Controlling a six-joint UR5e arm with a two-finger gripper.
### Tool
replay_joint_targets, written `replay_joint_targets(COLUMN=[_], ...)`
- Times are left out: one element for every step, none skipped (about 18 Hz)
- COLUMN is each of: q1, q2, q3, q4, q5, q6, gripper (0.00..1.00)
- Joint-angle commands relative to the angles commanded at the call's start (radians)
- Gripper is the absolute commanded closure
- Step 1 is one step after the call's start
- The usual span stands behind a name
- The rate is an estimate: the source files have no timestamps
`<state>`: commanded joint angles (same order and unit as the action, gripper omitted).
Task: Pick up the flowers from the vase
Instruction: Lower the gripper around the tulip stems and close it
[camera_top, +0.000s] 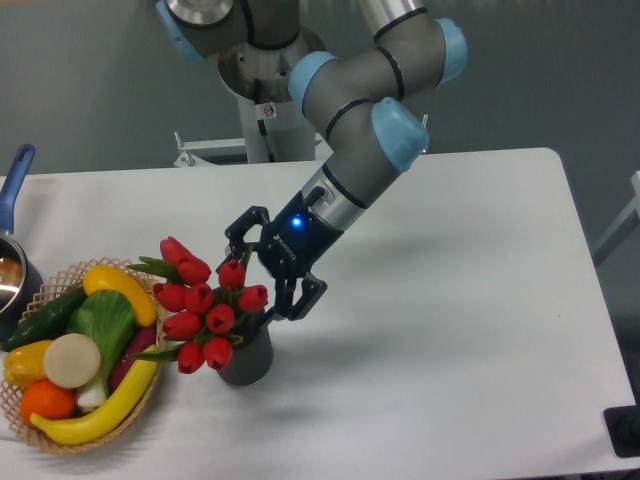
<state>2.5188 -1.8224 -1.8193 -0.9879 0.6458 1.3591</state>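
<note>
Arm angled down-left — gripper seemingly spread at the flowers

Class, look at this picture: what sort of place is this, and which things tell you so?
Probably a robotics lab set up for handling tests: a robot arm's gripper reaches at flowers in a vase beside a basket on a white table.

Gripper over red flowers in grey vase beside wicker basket.
</note>
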Motion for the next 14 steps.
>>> replay_joint_targets(q1=[0.000,-0.002,-0.006,-0.018,-0.023,-0.025,-0.025,-0.025,-0.025,-0.026,-0.026,-0.032,-0.038,-0.038], q2=[0.000,-0.003,-0.015,-0.024,-0.025,-0.025,-0.026,-0.026,-0.029,-0.032,-0.032,-0.035,-0.038,-0.040], q3=[0.000,0.000,-0.002,0.000,0.005,0.006,0.006,0.006,0.006,0.006,0.006,0.006,0.006,0.006], q4=[-0.002,-0.002,0.000,0.000,0.003,0.012,0.012,0.017,0.024,0.035,0.046,0.051,0.055,0.055], q5=[-0.003,-0.008,-0.008,-0.008,-0.008,-0.012,-0.029,-0.041,-0.043,-0.044,-0.045,-0.045,-0.045,-0.045], q6=[-0.002,-0.002,-0.002,-0.002,-0.003,-0.008,-0.012,-0.014,-0.014,-0.018,-0.024,-0.029,-0.032,-0.032], gripper=[0.00,0.00,0.00,0.00,0.00,0.00,0.00,0.00,0.00,0.00,0.00,0.00,0.05,0.13])
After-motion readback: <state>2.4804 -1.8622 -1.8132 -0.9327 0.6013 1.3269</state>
